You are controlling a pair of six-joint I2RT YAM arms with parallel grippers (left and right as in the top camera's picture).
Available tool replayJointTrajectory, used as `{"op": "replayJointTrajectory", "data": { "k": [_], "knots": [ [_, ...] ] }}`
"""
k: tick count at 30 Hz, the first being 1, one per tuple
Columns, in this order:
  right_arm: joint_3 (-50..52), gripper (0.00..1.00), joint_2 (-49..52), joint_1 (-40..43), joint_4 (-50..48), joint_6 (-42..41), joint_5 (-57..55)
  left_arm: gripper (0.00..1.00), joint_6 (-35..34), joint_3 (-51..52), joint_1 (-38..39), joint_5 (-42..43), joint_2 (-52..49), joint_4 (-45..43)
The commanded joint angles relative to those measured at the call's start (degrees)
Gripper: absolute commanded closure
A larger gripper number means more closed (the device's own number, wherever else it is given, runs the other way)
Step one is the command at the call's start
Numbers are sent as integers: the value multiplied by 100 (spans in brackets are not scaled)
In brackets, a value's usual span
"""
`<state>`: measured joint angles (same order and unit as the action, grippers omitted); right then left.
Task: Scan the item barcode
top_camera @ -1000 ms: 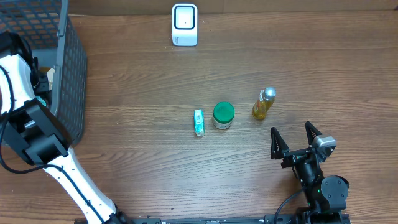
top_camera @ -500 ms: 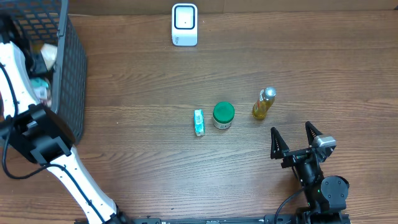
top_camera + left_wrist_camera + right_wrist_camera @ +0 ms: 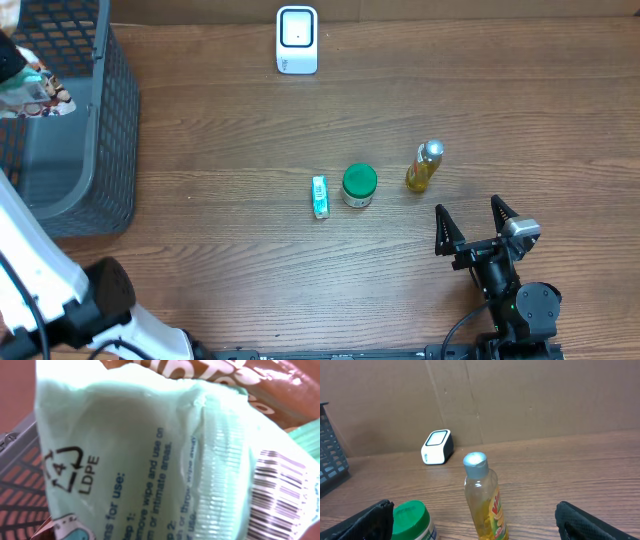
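A wooden table (image 3: pixel 250 130) is seen from overhead, backed by a cardboard wall in the right wrist view. The white left arm (image 3: pixel 30 270) is seen rising from the near-left corner and running off the left edge. A dark wire basket (image 3: pixel 110 120) is placed at the far-left corner of the table. The right gripper (image 3: pixel 468 210) is parked near the front right, its fingers spread wide and nothing held between them. A small white scanner (image 3: pixel 297 40) is stood at the far edge, well apart from everything else. The pale green wipes packet (image 3: pixel 40 92) is held up over the basket at the left edge of the overhead view, where the left gripper (image 3: pixel 6 68) is mostly cut off. In the left wrist view the frame is filled by the packet (image 3: pixel 150 450), so the fingers are hidden, but it is taken to be gripped; its barcode (image 3: pixel 280 495) is turned towards that camera. Near mid-table, a yellow bottle (image 3: pixel 423 168) with a silver cap is stood upright. A green-lidded jar (image 3: pixel 359 185) is set to its left, and a small green tube (image 3: pixel 320 197) is laid flat just beside the jar.
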<state>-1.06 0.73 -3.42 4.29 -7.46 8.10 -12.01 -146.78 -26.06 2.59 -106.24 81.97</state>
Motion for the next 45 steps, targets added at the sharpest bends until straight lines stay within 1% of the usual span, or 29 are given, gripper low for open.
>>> {"op": "replayJointTrajectory", "data": {
  "k": [1,5,7,11,15,16,22,24,25,28,35,36,38,40,41,43,44,45],
  "knots": [
    [61,0,-57,-26,-26,-2,-50,84,-177,-61,400,468,243,345],
    [61,0,-57,-26,-26,-2,-50,84,-162,-46,1001,424,236,1178],
    [61,0,-57,-26,-26,-2,-50,83,-81,46,1338,354,168,1349],
    [61,0,-57,-26,-26,0,-50,83,-85,592,2120,-164,74,1394],
    [61,0,-57,-26,-26,0,-50,85,-92,1628,2826,-376,57,1196],
    [61,0,-57,-26,-26,-2,-50,87,-186,1971,3008,-411,57,1038],
    [61,0,-57,-26,-26,-2,-50,86,-684,3978,3805,-721,57,-304],
    [61,0,-57,-26,-26,-2,-50,86,-916,4533,3960,-852,57,-686],
    [61,0,-57,-26,-26,-2,-50,87,-1158,4911,4037,-931,57,-960],
    [61,0,-57,-26,-26,-2,-50,88,-1491,5641,4122,-848,57,-1495],
    [61,0,-57,-26,-26,-2,-50,85,-1488,7053,4164,-879,57,-2688],
    [61,0,-57,-26,-26,-2,-50,83,-1357,7298,4164,-876,57,-2962],
    [61,0,-57,-26,-26,-2,-50,80,-1174,7532,4164,-874,57,-3213],
    [61,0,-57,-26,-26,0,-50,75,-1060,7709,4164,-874,57,-3399],
    [61,0,-57,-26,-26,-2,-50,67,-1043,7764,4164,-874,57,-3445],
    [61,0,-57,-26,-26,-2,-50,42,-1043,7838,4164,-876,57,-3499],
    [61,0,-57,-26,-26,-2,-50,34,-1040,7851,4164,-876,57,-3512],
    [61,0,-57,-26,-26,-2,-50,30,-1021,7851,4164,-874,57,-3519]
  ]
}}
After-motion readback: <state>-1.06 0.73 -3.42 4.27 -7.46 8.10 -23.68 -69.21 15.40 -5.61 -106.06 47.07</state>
